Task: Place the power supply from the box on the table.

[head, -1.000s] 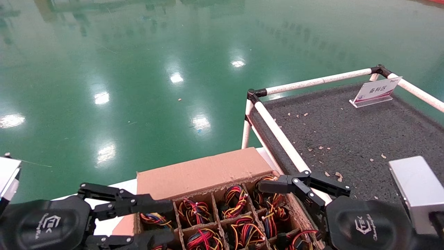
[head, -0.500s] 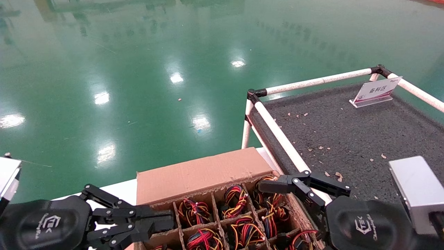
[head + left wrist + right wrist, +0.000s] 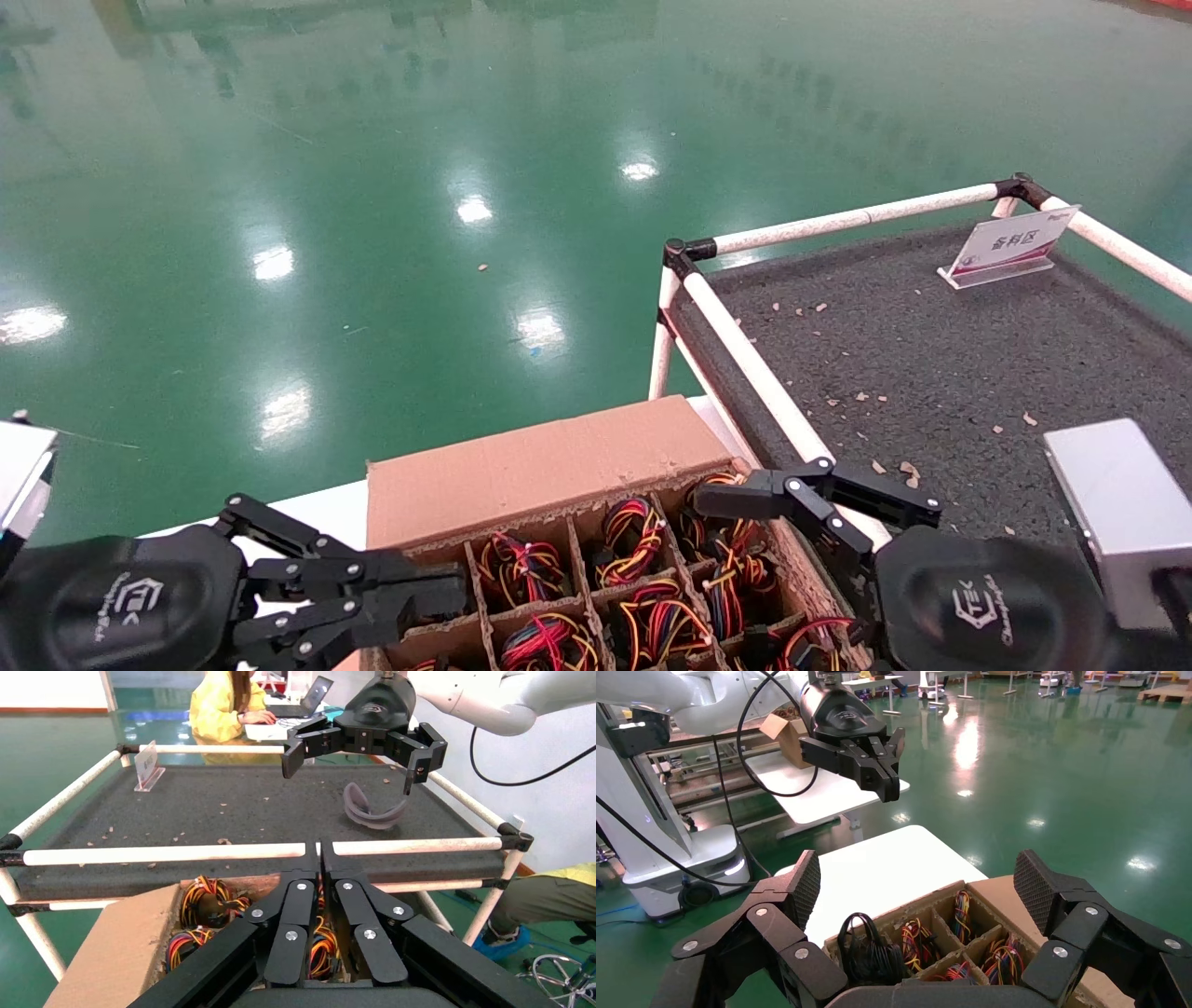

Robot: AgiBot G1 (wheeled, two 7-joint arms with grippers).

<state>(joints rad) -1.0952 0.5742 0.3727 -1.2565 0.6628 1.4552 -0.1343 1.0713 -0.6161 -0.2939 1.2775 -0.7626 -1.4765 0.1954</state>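
Both grippers hover over the box (image 3: 545,466), our left gripper (image 3: 438,596) closed and empty, our right gripper (image 3: 819,499) spread wide above the cells, presumably to take a power supply (image 3: 633,540) for the table (image 3: 931,373).

The box (image 3: 559,559) cells are crowded by wire bundles (image 3: 633,540) (dividers between); the table (image 3: 931,373) is largely unobstructed.

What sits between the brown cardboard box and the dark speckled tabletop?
In the head view, a white pipe rail of the table's frame runs between the brown cardboard box and the dark speckled tabletop.
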